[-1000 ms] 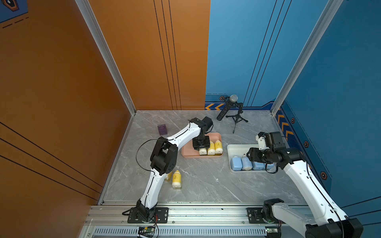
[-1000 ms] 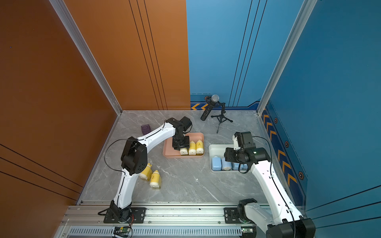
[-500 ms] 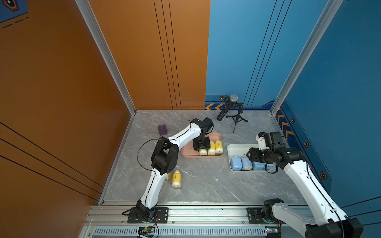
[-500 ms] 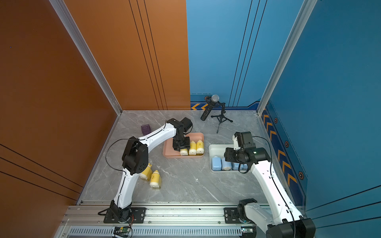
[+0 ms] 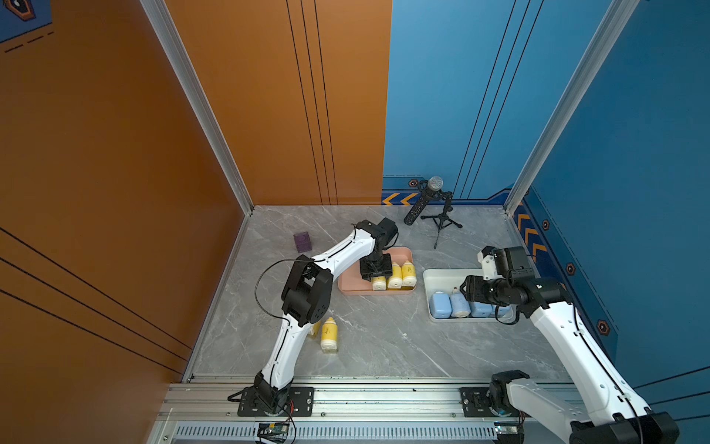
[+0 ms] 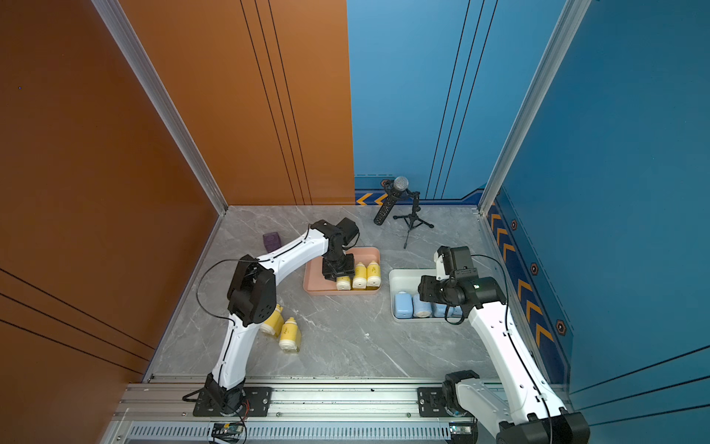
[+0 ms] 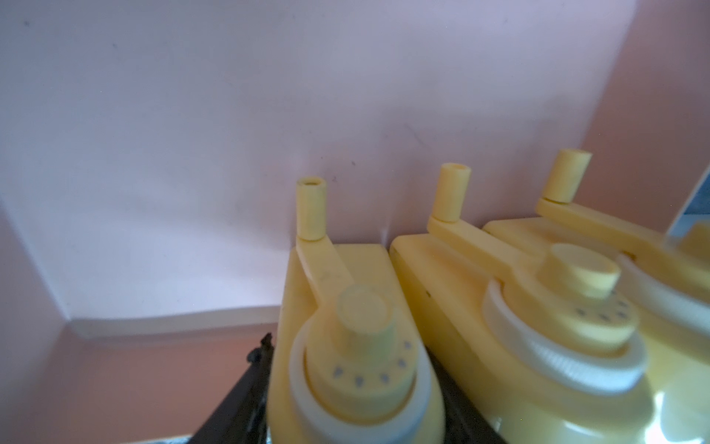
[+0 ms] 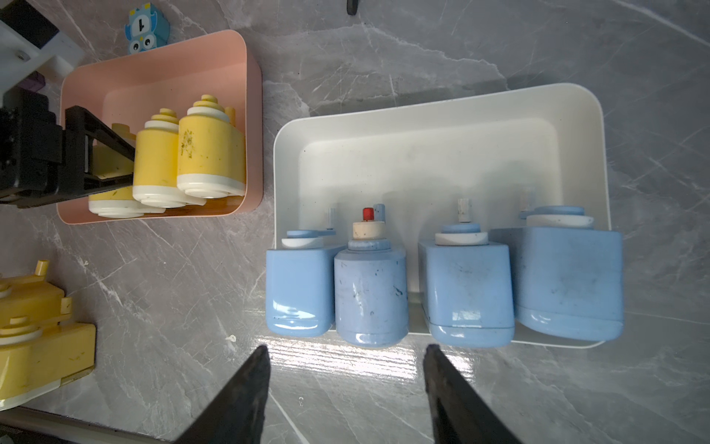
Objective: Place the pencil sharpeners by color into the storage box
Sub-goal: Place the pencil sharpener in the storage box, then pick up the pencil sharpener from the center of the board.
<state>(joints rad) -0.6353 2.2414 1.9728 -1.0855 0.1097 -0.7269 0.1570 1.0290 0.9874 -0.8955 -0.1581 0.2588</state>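
In the pink tray, nine o'clock from the white tray, left fingers flank a yellow sharpener joining its colour-mates; grip unclear. Right fingers spread, empty.

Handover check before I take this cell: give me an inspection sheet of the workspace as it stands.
Surface: grey marble table, a few small specks.
Job's things: three yellow sharpeners in the pink tray, two loose ones on the table; four blue sharpeners in the white tray.
Clutter: purple cube, blue cartoon toy, microphone on a tripod.
Grippers: left end effector straddles the end sharpener in the pink tray, grip unclear; right end effector open, empty, by the white tray.
Cables: black cable loops off the left arm's elbow.
Surroundings: orange wall, blue wall, aluminium rail.
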